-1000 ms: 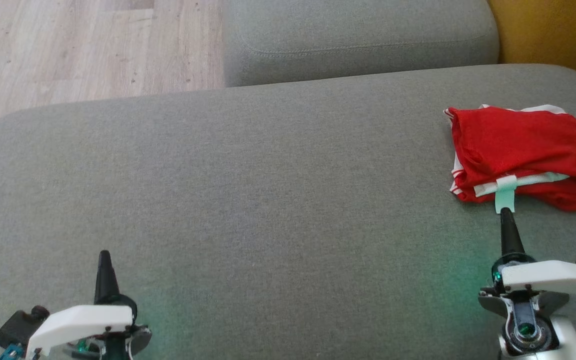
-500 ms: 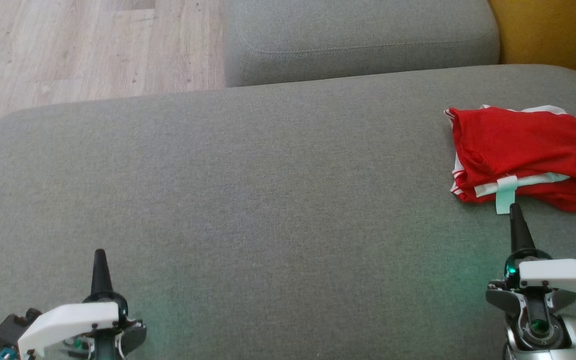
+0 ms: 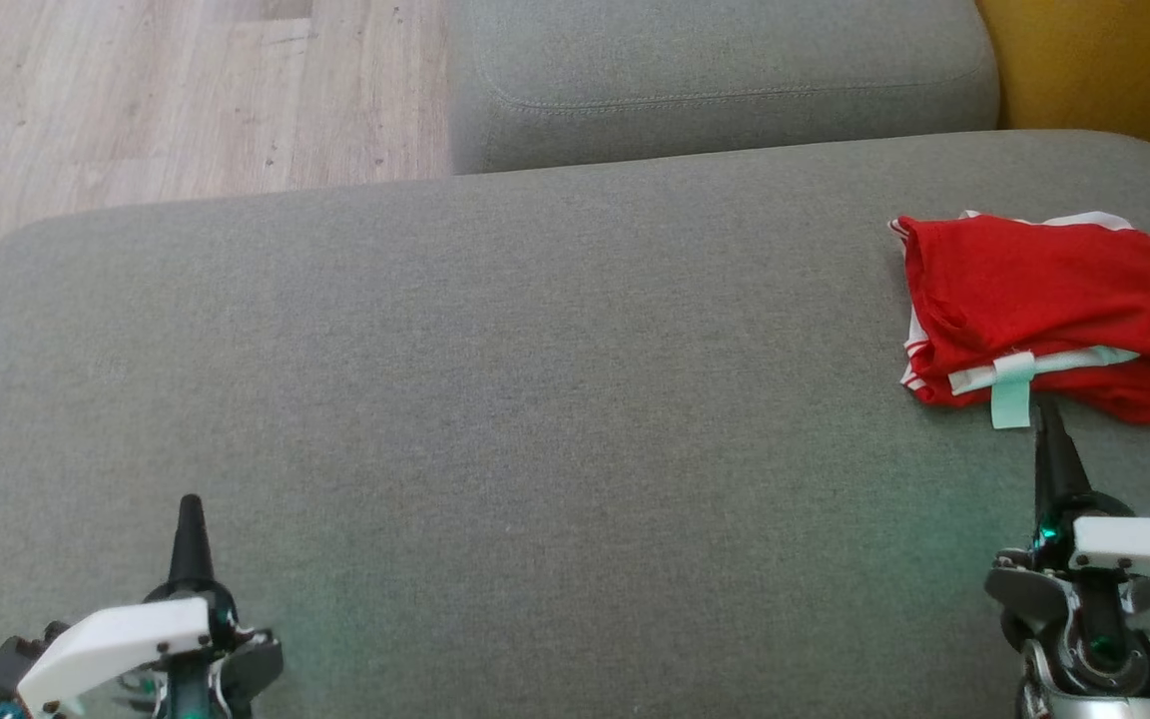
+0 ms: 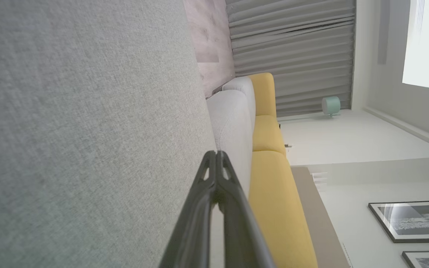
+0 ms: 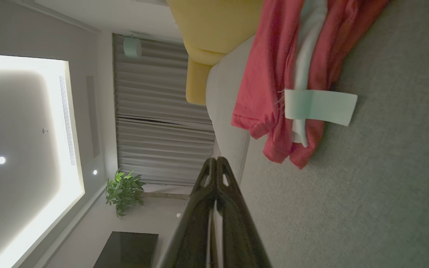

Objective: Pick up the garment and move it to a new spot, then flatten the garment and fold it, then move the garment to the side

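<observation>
A red garment (image 3: 1049,305) with white trim lies folded at the right side of the grey sofa cushion (image 3: 495,399); a pale label sticks out of its near edge. The right wrist view shows the garment (image 5: 274,74) at the top, apart from the fingers. My right gripper (image 3: 1046,414) is shut, empty, its tip just short of the garment's near edge. My left gripper (image 3: 189,504) is shut and empty at the lower left, far from the garment. In the wrist views the left gripper (image 4: 216,153) and right gripper (image 5: 216,159) both have their jaws pressed together.
A second grey cushion (image 3: 715,70) lies beyond the main one. Wooden floor (image 3: 136,90) is at the upper left. A yellow seat (image 3: 1114,60) stands at the upper right.
My right gripper has slid right and slightly forward, to just right of the label. The left gripper has moved a little to the left. The garment stays still.
</observation>
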